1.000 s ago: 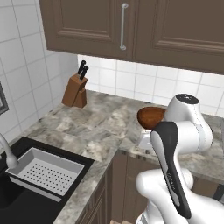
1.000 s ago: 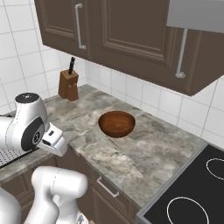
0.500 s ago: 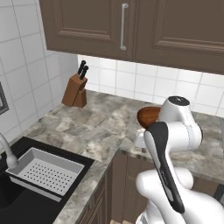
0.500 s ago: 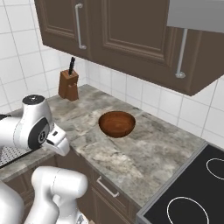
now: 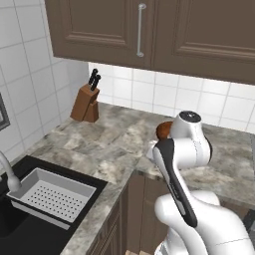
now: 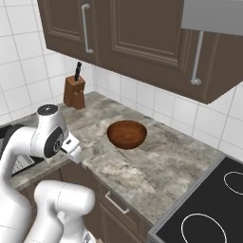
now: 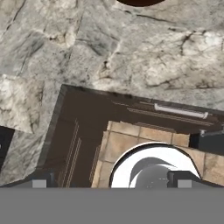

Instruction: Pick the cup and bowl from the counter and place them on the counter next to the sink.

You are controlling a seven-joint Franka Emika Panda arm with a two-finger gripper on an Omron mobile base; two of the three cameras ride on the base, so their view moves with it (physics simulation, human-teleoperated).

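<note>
The grey-beige marbled stone worktop [image 6: 142, 171] runs in an L along the tiled walls. Directly on it, a wide, shallow, glossy reddish-brown wooden bowl [image 6: 126, 134] sits about midway between front edge and back wall. A brown wooden knife block [image 5: 85, 104] stands near the back corner. A black recessed sink [image 5: 30, 234] holding a light grey perforated rack [image 5: 52, 197] is set into the left run.

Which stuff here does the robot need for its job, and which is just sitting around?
For the job:
bowl
counter
sink

Just sitting around:
knife block
stovetop
cabinets
rack
</note>
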